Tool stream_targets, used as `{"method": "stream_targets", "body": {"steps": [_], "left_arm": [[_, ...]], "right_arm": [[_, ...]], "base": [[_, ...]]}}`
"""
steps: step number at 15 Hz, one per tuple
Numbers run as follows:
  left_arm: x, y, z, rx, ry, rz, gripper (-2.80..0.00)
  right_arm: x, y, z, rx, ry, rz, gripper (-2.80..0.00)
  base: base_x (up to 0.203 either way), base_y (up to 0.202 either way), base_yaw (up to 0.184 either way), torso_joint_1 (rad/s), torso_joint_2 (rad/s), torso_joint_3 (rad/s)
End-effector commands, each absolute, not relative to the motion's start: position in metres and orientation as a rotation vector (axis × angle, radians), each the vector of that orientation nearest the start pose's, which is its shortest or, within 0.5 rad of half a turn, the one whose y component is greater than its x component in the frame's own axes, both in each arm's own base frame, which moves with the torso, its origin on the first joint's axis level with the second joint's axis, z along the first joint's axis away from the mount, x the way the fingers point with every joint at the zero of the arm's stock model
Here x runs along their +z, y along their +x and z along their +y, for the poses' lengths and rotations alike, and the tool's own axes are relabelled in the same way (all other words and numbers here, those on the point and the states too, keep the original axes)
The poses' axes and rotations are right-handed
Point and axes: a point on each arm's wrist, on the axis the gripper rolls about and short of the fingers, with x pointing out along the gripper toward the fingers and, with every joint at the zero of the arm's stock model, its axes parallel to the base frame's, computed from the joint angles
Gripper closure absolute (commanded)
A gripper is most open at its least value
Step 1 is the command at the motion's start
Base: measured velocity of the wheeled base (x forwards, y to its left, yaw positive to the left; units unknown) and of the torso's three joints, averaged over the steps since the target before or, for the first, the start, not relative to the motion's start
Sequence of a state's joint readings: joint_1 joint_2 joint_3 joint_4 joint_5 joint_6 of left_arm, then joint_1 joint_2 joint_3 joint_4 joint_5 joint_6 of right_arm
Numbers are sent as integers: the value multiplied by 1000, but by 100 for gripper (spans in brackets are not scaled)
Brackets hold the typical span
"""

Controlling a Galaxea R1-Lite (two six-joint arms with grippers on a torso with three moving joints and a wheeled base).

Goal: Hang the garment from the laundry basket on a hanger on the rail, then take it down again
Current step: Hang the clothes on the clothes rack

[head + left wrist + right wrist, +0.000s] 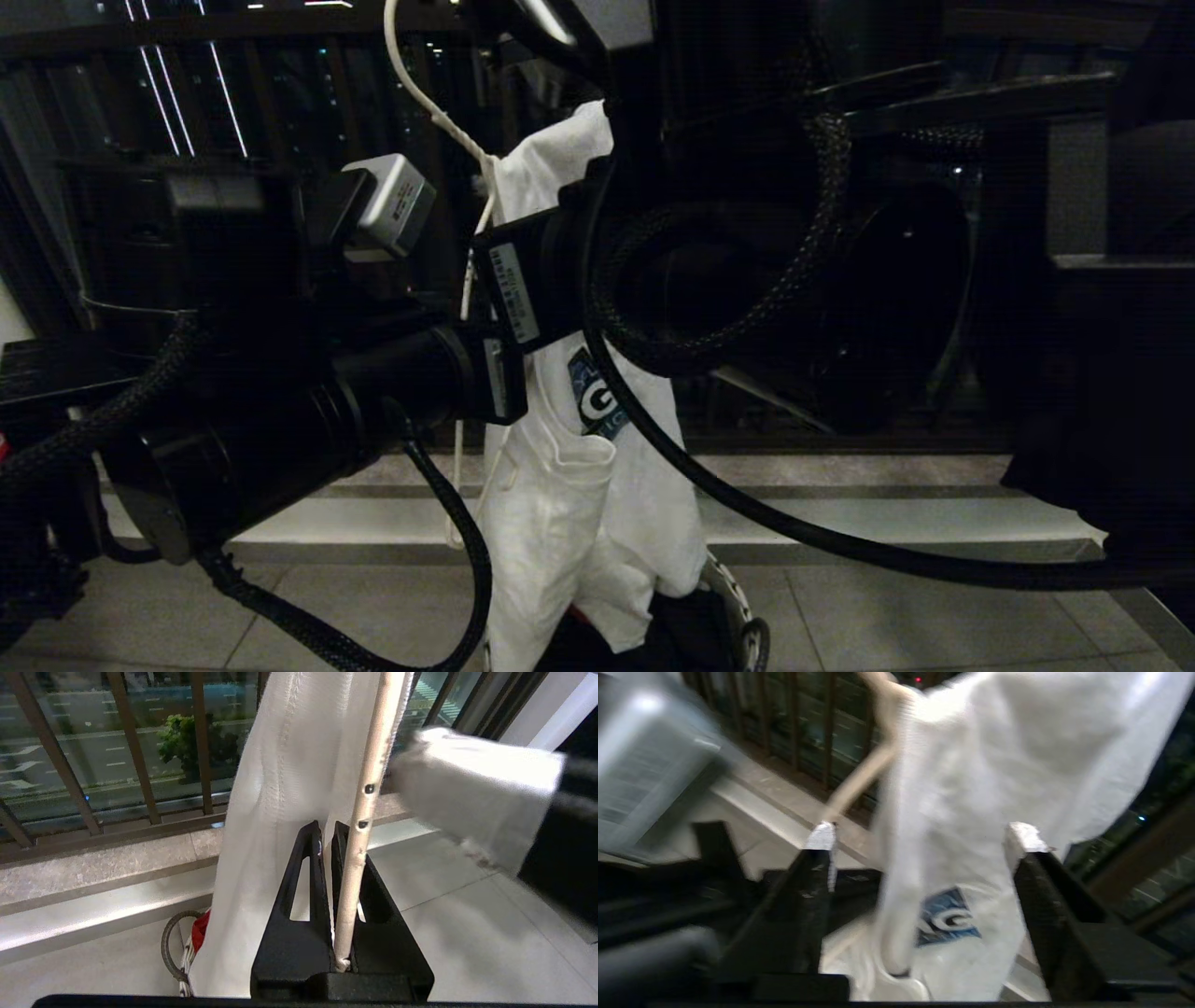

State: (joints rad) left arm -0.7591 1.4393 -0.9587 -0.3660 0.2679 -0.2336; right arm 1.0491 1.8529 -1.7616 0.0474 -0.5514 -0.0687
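Observation:
The garment (569,504), a white T-shirt with a blue logo, hangs bunched and long from the hanger (448,121), whose thin white wire rises out of the top of the head view. My left gripper (327,828) is shut on the hanger's wire (362,821), with the garment (280,802) hanging just behind its fingers. My right gripper (923,835) stands open, jaws wide apart, with the garment (971,788) and its logo (948,919) hanging beyond the gap, gripped by neither finger. The laundry basket (738,597) sits on the floor under the garment. The rail is out of view.
A dark barred balcony railing (135,751) and a stone ledge (93,877) run behind the garment. In the basket lie a red cloth (201,926) and a black garment (672,635). The basket's loop handle (169,942) shows beside them. Both arms and their cables crowd the middle.

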Motion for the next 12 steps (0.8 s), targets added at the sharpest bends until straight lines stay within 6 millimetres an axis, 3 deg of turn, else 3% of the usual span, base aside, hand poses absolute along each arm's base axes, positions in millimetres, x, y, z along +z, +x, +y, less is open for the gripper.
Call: {"method": "stream_targets", "body": {"steps": [1,2,3,6,8,12], "left_arm": [[273,183,-166,-475,-172,150,0],[271,183,-166,-475,-158,154,0],[269,183,-165,-477,-151,156,0],[265,182,-165,-509,-162,136,0],[265,172,-160,-644,-173,133,0],[259,169,-159,-681,-163,152,0]], "right_arm": [[346,181,286,478,-154,64,-280],[349,179,276,465,-154,61,-280],[351,177,265,452,-159,58,0],[358,173,242,419,-187,44,0],[362,170,226,400,-256,56,0],[375,167,204,399,-421,44,0]], "base": [[0,0,0,0,0,0],[0,0,0,0,0,0],[0,0,0,0,0,0],[0,0,0,0,0,0],[0,0,0,0,0,0],[0,0,0,0,0,0]]}}
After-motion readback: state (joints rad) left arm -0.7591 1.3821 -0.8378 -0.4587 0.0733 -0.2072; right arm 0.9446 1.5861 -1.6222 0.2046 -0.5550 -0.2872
